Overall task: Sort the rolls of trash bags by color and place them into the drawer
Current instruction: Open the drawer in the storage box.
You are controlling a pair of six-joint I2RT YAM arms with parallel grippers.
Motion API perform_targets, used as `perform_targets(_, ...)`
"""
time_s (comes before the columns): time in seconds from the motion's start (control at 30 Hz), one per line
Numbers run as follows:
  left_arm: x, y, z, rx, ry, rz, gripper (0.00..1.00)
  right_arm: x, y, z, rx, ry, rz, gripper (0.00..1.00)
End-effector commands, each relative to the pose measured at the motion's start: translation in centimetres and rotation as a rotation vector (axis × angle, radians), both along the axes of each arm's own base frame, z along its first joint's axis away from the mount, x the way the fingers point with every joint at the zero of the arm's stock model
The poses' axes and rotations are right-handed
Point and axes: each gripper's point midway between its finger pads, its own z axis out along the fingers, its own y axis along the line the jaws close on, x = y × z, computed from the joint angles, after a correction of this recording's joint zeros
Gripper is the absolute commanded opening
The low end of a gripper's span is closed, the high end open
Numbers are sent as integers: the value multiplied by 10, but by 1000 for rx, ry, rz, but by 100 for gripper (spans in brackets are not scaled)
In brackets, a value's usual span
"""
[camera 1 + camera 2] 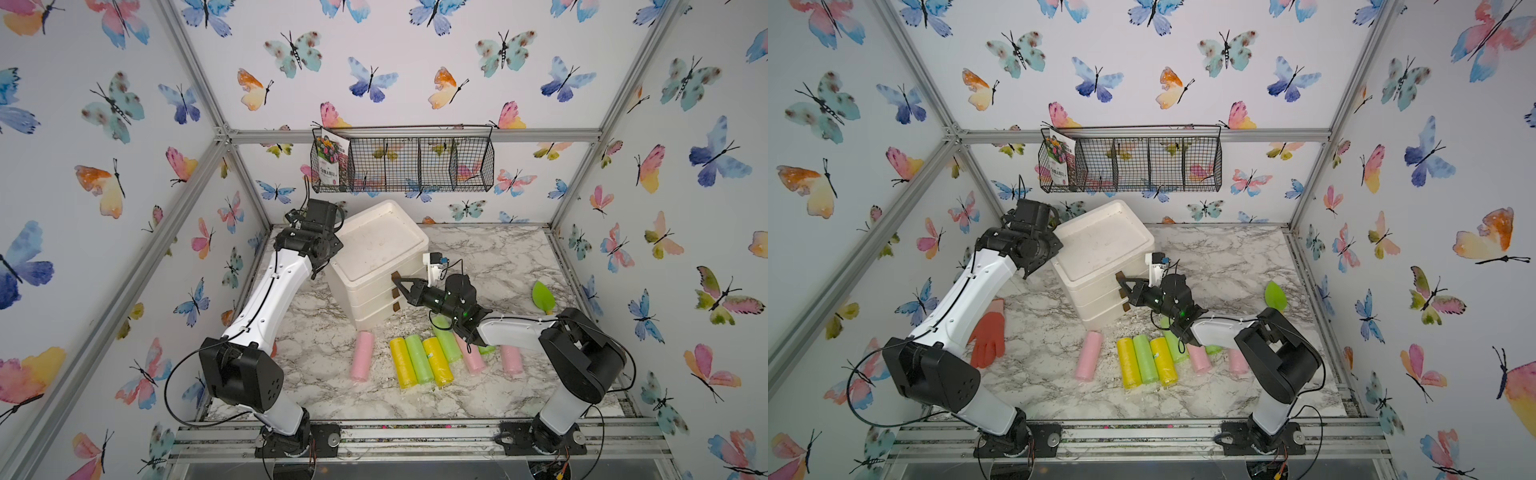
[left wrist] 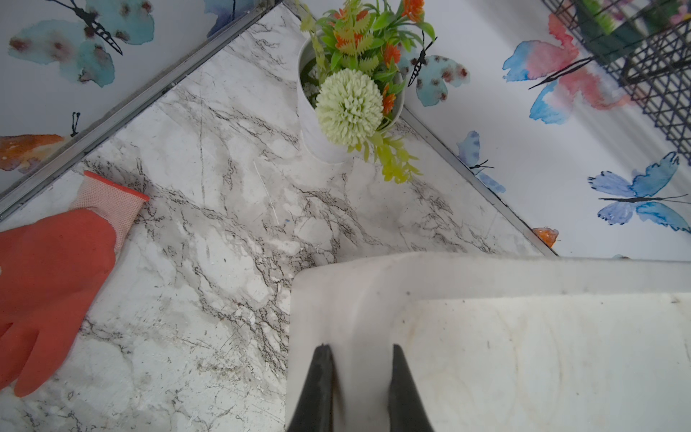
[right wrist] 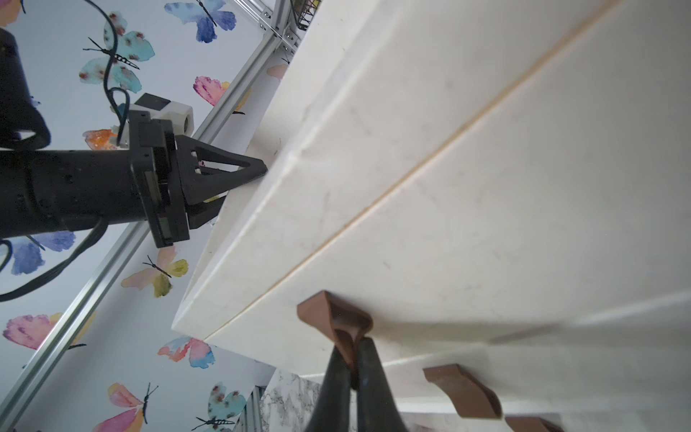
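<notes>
A white drawer unit (image 1: 382,245) (image 1: 1100,245) with three shut drawers stands at the back of the marble table. My right gripper (image 1: 395,282) (image 3: 353,346) is shut on the top drawer's brown pull tab (image 3: 336,318). My left gripper (image 2: 359,349) rests on the unit's rear rim (image 2: 355,299), its jaws a little apart with the rim between them. In front of the unit lie several rolls of trash bags: pink (image 1: 362,356), yellow (image 1: 402,362), green (image 1: 419,358), yellow (image 1: 437,360), green (image 1: 446,338), pink (image 1: 471,355) and pink (image 1: 511,359), some partly under my right arm.
An orange glove (image 1: 990,332) (image 2: 48,284) lies left of the unit. A green trowel (image 1: 542,297) lies at the right. A potted fake plant (image 2: 336,112) stands in the back corner. A wire basket (image 1: 403,162) with a seed packet hangs on the back wall.
</notes>
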Motion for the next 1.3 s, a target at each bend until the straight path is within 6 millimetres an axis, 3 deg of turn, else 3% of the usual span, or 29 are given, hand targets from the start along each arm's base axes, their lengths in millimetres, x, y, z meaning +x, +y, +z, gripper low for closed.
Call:
perform_targets(0.0, 16, -49, -2, -293, -35, -44, 0, -2, -10, 21, 38, -55, -37, 2)
perform_targets(0.67, 21, -51, 1, -326, -54, -26, 0, -57, -74, -18, -58, 68, -92, 2)
perform_targets(1.1, 21, -52, -3, -346, -55, -17, 0, -84, -82, -41, -128, 131, -53, 5)
perform_targets(1.2, 20, -52, -3, -343, -56, -17, 0, -87, -87, -44, -160, 131, -58, 13)
perform_targets(1.27, 20, -52, -2, -346, -57, -20, 0, -89, -92, -48, -204, 141, -68, 33)
